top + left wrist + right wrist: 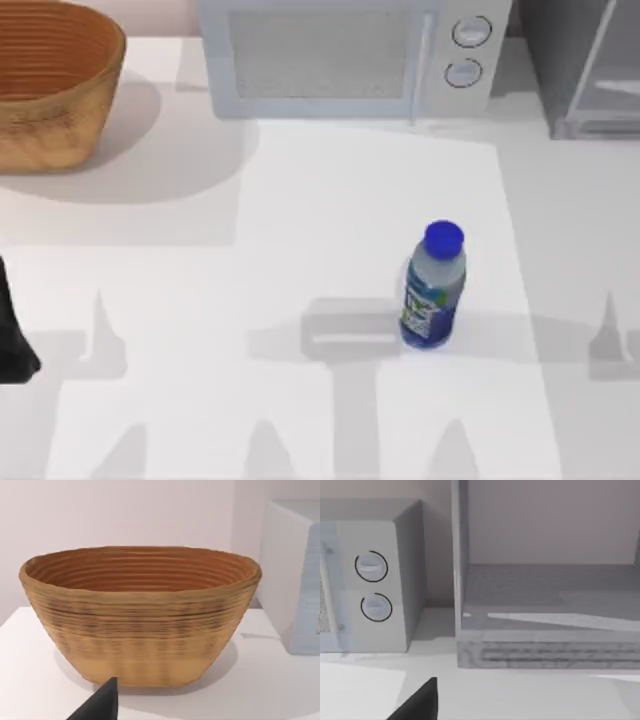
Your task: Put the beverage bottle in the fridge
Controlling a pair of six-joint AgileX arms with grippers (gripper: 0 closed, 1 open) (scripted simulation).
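Observation:
The beverage bottle (pixel 432 292), clear with a blue cap and a blue, green and white label, stands upright on the white table a little right of the middle. The fridge (pixel 572 62) is at the back right corner. The right wrist view faces its open grey inside (pixel 545 592) from the front, past its pale frame. My left arm (pixel 12 338) is a dark shape at the table's left edge, far from the bottle. A black piece of my left gripper (pixel 100 707) shows low in the left wrist view, and a like piece of my right gripper (pixel 420 705) in the right wrist view.
A pale microwave (pixel 345 55) with two round dials stands at the back middle, just left of the fridge. A woven brown basket (pixel 50 85) sits at the back left, and the left wrist view faces this basket (pixel 140 615) closely.

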